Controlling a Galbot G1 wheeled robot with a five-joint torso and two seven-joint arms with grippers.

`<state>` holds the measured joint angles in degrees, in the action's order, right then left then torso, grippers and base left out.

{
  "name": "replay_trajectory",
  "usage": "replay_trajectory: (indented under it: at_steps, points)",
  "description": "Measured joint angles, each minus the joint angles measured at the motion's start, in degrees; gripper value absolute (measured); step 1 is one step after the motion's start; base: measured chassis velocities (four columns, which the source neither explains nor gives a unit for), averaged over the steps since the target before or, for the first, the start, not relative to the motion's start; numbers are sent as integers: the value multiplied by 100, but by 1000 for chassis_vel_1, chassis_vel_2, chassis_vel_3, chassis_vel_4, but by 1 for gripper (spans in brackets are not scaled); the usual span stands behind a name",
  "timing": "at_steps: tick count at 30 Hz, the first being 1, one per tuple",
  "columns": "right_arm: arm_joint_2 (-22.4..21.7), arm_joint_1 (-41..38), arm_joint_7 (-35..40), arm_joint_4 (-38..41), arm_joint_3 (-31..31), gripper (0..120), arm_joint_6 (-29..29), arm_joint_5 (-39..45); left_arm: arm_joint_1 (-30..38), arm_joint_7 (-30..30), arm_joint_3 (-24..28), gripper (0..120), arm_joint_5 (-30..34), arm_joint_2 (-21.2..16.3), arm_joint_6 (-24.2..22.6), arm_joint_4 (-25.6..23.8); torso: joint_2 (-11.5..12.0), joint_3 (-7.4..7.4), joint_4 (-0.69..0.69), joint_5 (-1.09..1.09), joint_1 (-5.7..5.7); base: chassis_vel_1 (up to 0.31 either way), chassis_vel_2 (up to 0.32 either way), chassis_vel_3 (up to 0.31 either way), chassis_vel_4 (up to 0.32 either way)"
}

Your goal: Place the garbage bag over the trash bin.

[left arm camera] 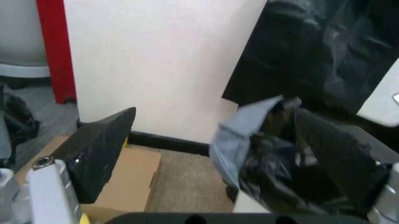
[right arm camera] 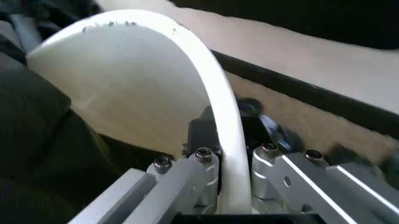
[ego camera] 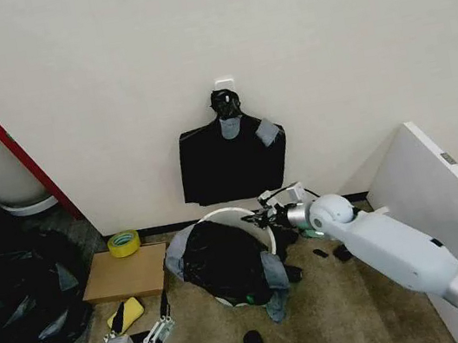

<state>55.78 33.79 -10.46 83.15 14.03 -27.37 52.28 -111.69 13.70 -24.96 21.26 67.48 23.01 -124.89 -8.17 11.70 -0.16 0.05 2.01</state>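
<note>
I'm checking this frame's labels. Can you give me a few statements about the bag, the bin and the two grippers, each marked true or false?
1. The right gripper straddles the rim of the trash bin. True.
2. The garbage bag covers the bin's whole rim. False: the far rim by the wall is bare white.
3. The left gripper holds the bag. False: it is low by the cardboard sheet, apart from the bag.
4. A roll of yellow tape lies on the floor near the wall. True.
</note>
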Motion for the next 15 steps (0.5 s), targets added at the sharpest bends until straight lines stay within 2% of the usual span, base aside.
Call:
replay_trajectory:
  at_steps: [3, 4, 9, 13, 15]
  points:
    - [-93, 300, 335, 304, -230, 2, 36, 28, 30, 1, 31, 100, 1, -21, -25, -36, 0, 0, 1, 0, 0, 0, 0, 0, 0]
    - [-202, 605, 683, 624, -421, 2, 29, 85, 60, 1, 62, 100, 6, -48, -59, -63, 0, -1, 2, -1, 0, 0, 0, 0, 0]
    - [-356, 1273, 1166, 998, -855, 2, 81, 49, 255, 1, 147, 100, 15, -106, -162, -64, 0, 0, 0, 0, 0, 0, 0, 0, 0]
    - [-326, 1674, 1507, 1195, -1218, 2, 99, 140, 355, 3, 220, 100, 17, -126, -233, -72, 0, -1, -1, -1, -1, 0, 0, 0, 0]
    - [-225, 1889, 1965, 1398, -1411, 2, 96, 318, 379, 3, 251, 100, 17, -146, -268, -128, -1, -1, 0, -1, -1, 0, 0, 0, 0]
